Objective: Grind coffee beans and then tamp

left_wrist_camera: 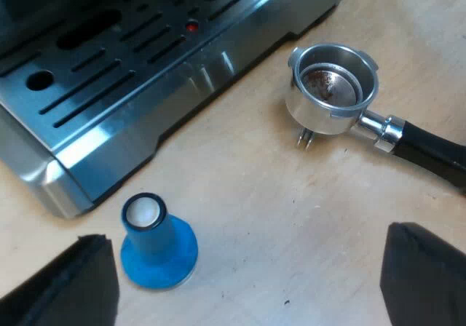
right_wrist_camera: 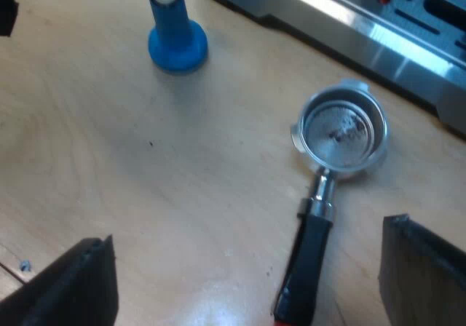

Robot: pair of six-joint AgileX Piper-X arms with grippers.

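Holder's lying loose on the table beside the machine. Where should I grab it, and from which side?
Probably best to take the metal holder by its dark handle, coming straight down from above and closing across its width. The handle lies roughly level, slim and straight; the basket end is wide, round and open. The right gripper hangs open over it.

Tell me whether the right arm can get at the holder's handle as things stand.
Probably yes. The right pincer hangs open above the table, the loose holder lies below with its handle pointing toward it, nothing lies across it, and the blue tamper stands well apart.
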